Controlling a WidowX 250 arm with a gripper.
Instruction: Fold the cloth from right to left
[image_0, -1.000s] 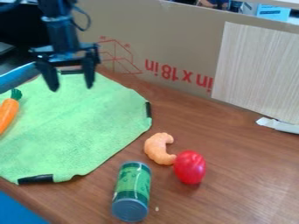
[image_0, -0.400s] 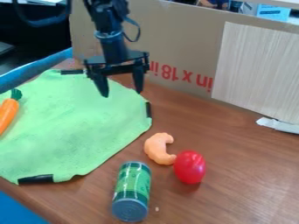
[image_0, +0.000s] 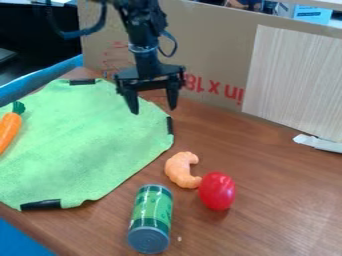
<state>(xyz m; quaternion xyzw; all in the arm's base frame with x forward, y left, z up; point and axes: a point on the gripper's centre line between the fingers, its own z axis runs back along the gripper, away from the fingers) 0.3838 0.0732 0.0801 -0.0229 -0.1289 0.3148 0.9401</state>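
My gripper hangs above the upper right edge of the cloth, its two fingers apart with nothing between them. The green cloth lies spread out over the left half of the table. Black strips mark its edge at the top, at the right near the gripper, and at the bottom left. The fingertips appear a little above and to the left of the right-hand strip.
An orange carrot rests on the cloth's left part. Right of the cloth are an orange shrimp, a red tomato-like toy and a green can. A cardboard wall stands behind the table.
The gripper has moved right, from over the cloth's top left part to its upper right edge, and slightly down. Cloth and toys have stayed in place.
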